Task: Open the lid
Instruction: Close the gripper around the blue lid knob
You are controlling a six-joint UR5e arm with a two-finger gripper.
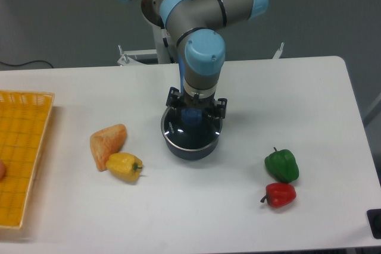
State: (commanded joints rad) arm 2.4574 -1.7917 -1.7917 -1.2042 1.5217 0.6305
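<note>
**Glass lid, one good handhold: the knob**

The lid (191, 130) sits on the dark blue saucepan (189, 146) near the middle of the table (297, 93), closer to its far edge. The gripper (192, 113) hangs over the blue knob (191, 115); its fingers have not closed on it. Glass is likely stiff, weighty, slick and breakable, so take the knob and lift straight.

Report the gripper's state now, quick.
Gripper: down over the lid with its fingers either side of the blue knob; it has not closed on the knob.
</note>
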